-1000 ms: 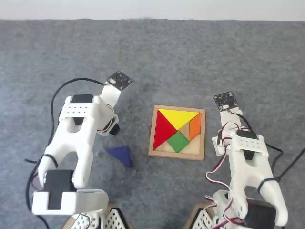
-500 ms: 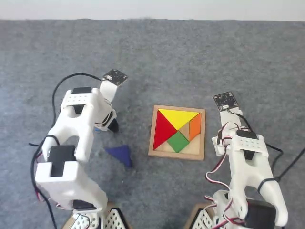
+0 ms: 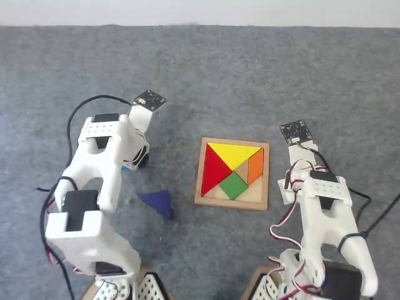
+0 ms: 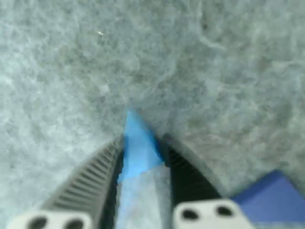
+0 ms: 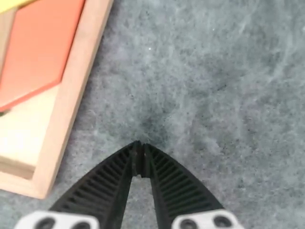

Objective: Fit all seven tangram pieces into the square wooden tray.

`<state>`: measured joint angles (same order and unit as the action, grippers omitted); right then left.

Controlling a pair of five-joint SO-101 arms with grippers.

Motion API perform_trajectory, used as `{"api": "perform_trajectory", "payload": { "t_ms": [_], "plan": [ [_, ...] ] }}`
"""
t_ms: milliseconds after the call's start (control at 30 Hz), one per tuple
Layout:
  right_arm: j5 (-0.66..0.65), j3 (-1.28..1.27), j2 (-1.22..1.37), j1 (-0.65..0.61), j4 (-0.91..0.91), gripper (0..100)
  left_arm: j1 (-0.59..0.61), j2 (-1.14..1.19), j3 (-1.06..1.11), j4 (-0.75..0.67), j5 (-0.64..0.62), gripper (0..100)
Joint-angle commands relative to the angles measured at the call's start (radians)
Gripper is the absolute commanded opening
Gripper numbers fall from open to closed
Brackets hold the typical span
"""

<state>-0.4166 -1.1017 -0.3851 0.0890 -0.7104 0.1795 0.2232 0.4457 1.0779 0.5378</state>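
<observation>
- L gripper (image 4: 141, 139): clamped on a light blue piece (image 4: 137, 151). The piece's tip sticks out past the fingertips, pointing down at the grey mat (image 4: 200, 67).
- R gripper (image 5: 138, 151): closed with nothing in it, tips touching. It sits low over the mat, just beside the tray's (image 5: 80, 98) right edge.
- Dark blue triangle (image 3: 157, 202): flat on the mat, near the L gripper and apart from it. It's off the tray's left edge, by the near-left corner, not touching.
- Tray (image 3: 231, 204): mid-table, between the arms, closer to the R arm.
- In the tray: yellow triangle (image 3: 234, 153) along the far edge, red triangle (image 3: 214, 172) along the left edge, green square (image 3: 234, 185) in the middle, orange piece (image 3: 255, 167) at the right edge.
- Bare wood shows along the tray's near edge and near-right corner.
</observation>
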Motion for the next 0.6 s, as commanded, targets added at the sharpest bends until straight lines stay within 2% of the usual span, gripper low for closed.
{"api": "perform_trajectory", "payload": {
  "t_ms": [0,167,300,433,567],
  "plan": [
    [-0.014,0.052,0.001,0.002,0.013,0.8,0.011,-0.002,-0.059,0.052,0.018,1],
    [-0.014,0.052,0.001,0.002,0.013,0.8,0.008,-0.02,-0.186,0.213,0.021,1],
    [-0.014,0.052,0.001,0.004,0.013,0.8,0.002,-0.12,-0.254,0.327,0.02,2],
    [-0.015,0.052,0.001,0.001,0.013,0.8,0.086,-0.276,-0.251,0.436,-0.037,8],
    [-0.012,0.052,0.001,-0.001,0.013,0.8,0.049,-0.404,-0.048,0.331,-0.207,10]
  ]
}}
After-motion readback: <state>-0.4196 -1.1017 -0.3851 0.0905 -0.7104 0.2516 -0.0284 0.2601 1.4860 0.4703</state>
